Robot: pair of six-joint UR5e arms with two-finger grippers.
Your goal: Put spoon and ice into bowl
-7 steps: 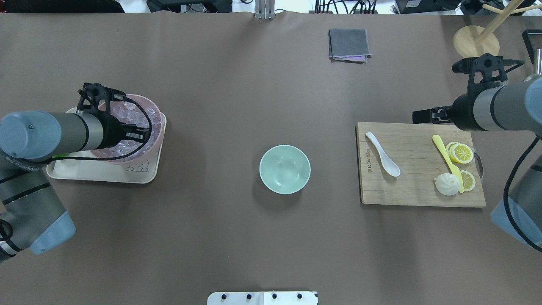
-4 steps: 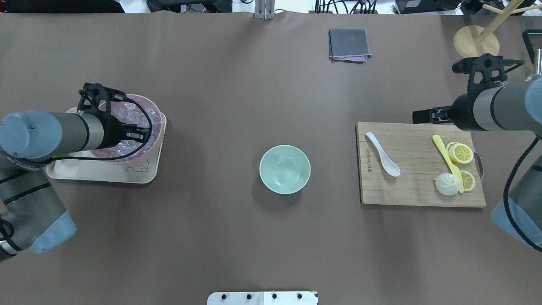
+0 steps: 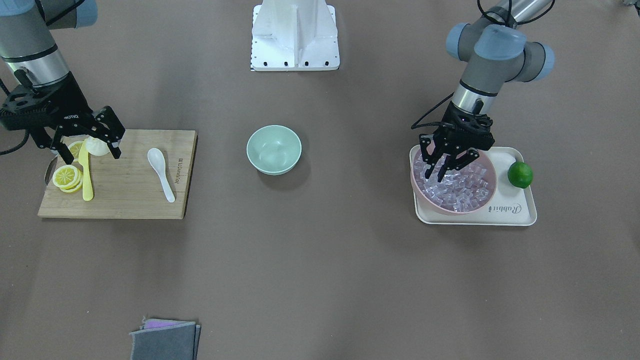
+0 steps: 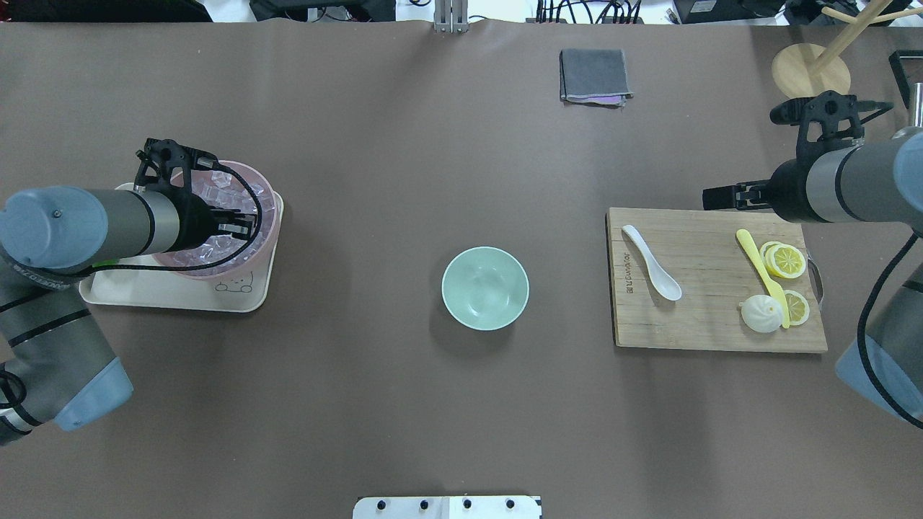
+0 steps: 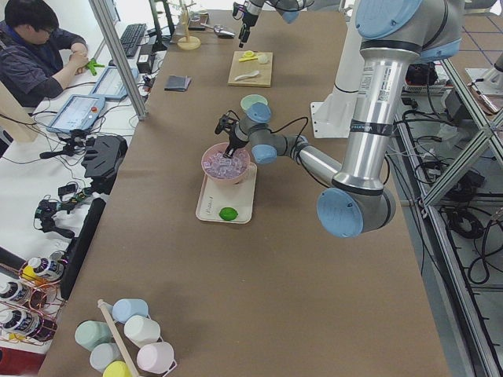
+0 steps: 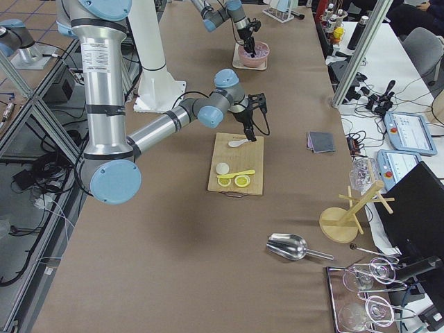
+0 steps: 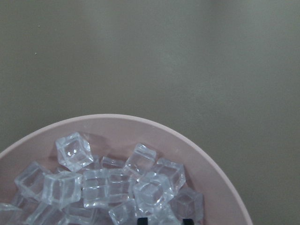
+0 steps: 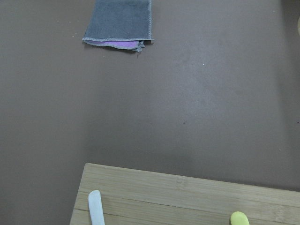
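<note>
The mint-green bowl (image 4: 484,288) stands empty at the table's middle. The white spoon (image 4: 651,263) lies on the wooden cutting board (image 4: 707,324); its handle tip shows in the right wrist view (image 8: 95,208). Clear ice cubes (image 7: 72,150) fill the pink bowl (image 3: 487,197). My left gripper (image 3: 445,172) reaches down into that ice. In the left wrist view its fingertips (image 7: 140,219) stand close together on either side of one cube. My right gripper (image 3: 90,150) is open and empty, raised over the board's outer end, away from the spoon (image 3: 161,172).
The pink bowl sits on a cream tray (image 3: 520,212) with a green lime (image 3: 520,175). On the board lie a yellow knife (image 4: 761,263), lemon slices (image 4: 786,259) and a white bun (image 4: 761,313). A grey cloth (image 4: 595,74) and a wooden stand (image 4: 811,70) are at the far side.
My left gripper has shifted slightly over the pink bowl. The right arm, spoon and green bowl have not moved.
</note>
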